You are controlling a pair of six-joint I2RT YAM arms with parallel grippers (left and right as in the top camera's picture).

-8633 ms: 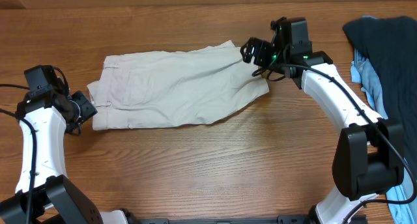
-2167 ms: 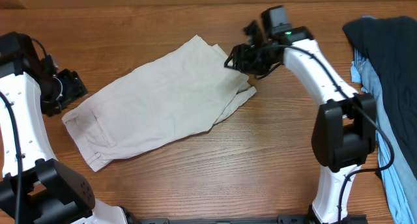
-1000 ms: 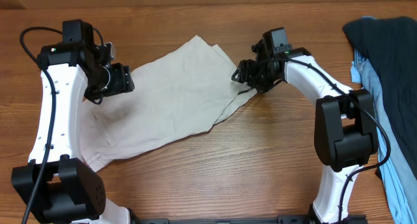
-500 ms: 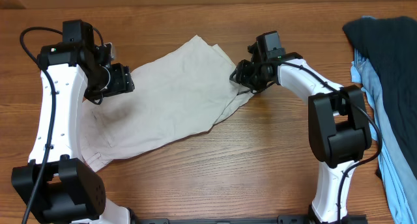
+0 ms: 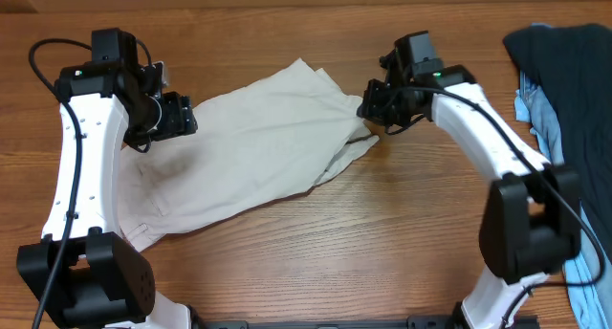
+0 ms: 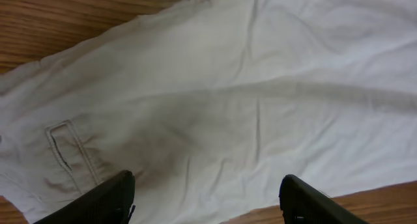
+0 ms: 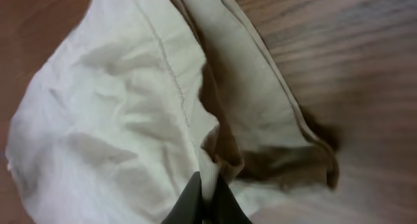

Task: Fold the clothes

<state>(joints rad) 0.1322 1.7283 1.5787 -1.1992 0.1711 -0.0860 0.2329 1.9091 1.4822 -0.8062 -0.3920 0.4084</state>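
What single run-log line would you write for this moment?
pale beige cotton shorts: spread diagonally on brown wooden table | left jaws: open over waist end | right jaws: shut on leg-end fold

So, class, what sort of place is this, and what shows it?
Likely a robot lab bench: two white robot arms at a wooden table, beige shorts laid out, spare garments piled aside.

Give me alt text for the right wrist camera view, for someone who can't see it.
The right gripper is shut on a fold of the pale beige shorts, seen close up from the wrist. The cloth bunches into wrinkles on the left, and a hemmed edge lies to the right on the wooden table.
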